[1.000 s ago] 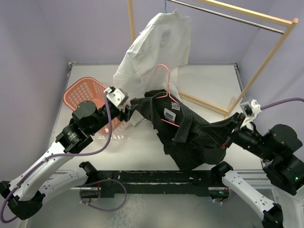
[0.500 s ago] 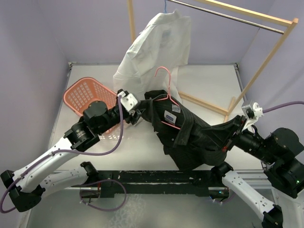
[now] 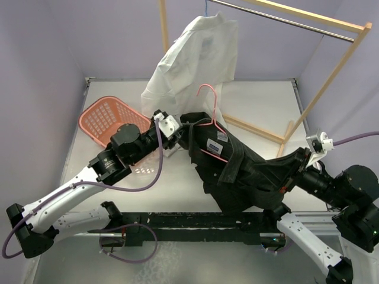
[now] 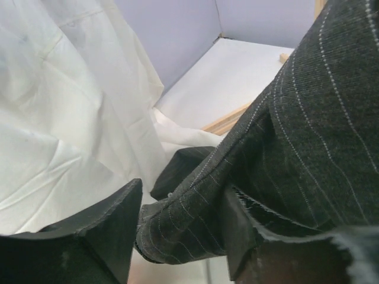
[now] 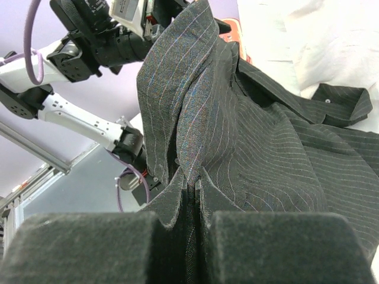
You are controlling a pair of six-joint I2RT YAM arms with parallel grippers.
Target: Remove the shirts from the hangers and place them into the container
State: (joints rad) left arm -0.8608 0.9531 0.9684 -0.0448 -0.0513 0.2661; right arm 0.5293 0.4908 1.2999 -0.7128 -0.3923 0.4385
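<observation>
Dark shirt (image 3: pixel 249 171) stretched between both grippers, mid-table.
The right gripper (image 5: pixel 192 219) was clenched on the shirt's right end. The left gripper (image 4: pixel 180 198) had its jaws apart around a fold at the left end; whether it pinched could not be told. The pink hanger (image 3: pixel 210 112) lay in the collar. Far left, the basket (image 3: pixel 95 115) showed only lattice, partly behind the left arm.

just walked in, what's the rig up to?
The right claw is clamped on the dark pinstriped shirt, and the left claw is open around a fold of it. The pink hanger is still inside that shirt. The white shirt hangs from the rail. Neither shirt is in the basket.
</observation>
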